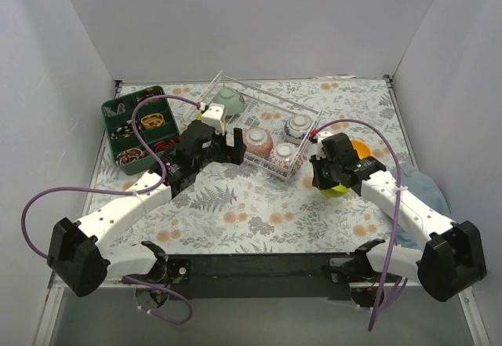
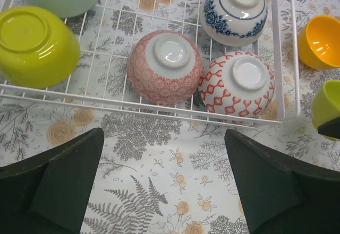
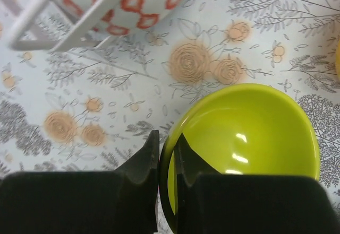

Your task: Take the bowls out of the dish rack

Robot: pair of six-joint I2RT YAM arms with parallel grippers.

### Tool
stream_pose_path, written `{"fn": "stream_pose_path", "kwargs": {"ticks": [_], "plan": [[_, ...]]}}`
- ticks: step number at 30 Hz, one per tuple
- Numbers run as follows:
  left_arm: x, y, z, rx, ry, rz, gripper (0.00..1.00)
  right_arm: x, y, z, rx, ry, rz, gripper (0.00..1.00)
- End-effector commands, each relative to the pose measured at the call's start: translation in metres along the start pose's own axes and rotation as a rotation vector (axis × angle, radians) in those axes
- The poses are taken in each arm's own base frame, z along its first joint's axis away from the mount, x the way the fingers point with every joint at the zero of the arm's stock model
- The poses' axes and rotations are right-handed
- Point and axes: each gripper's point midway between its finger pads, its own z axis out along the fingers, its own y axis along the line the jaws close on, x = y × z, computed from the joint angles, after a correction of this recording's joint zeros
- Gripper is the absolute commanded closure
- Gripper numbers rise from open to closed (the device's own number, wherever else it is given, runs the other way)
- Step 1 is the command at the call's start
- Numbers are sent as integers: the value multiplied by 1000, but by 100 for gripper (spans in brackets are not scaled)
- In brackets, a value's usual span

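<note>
On the floral bench [image 3: 106,75], the right gripper [image 3: 167,141] is pinching the rim of a glossy lime-yellow ceramic bowl [image 3: 249,138]; the left gripper [image 2: 163,138] is hovering open before the white wire dish rack [image 2: 133,104], five glazed bowls [image 2: 164,67] sitting inverted inside.

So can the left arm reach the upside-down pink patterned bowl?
Probably yes: the open left hand faces the pink patterned ceramic bowl beyond the low side of the white wire dish rack.
</note>
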Motion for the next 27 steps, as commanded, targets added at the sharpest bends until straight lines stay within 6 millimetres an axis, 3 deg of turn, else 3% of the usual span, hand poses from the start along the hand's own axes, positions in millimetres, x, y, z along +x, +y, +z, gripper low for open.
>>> {"fn": "stream_pose_path", "kwargs": {"ticks": [1,11,17,21,27], "plan": [[-10,6,-6,-44,-22,-58,2,-26,-28,17,166,-170,95,99],[-11,15,-7,-93,-38,-65,2,-18,-50,41,274,-262,167,98],[-11,17,-6,-104,-43,-74,2,-5,-44,60,228,-243,192,87],[-12,17,-6,-106,-47,-75,2,4,-38,61,193,-246,212,62],[-17,21,-5,-130,-53,-55,2,1,-28,46,139,-276,246,43]]}}
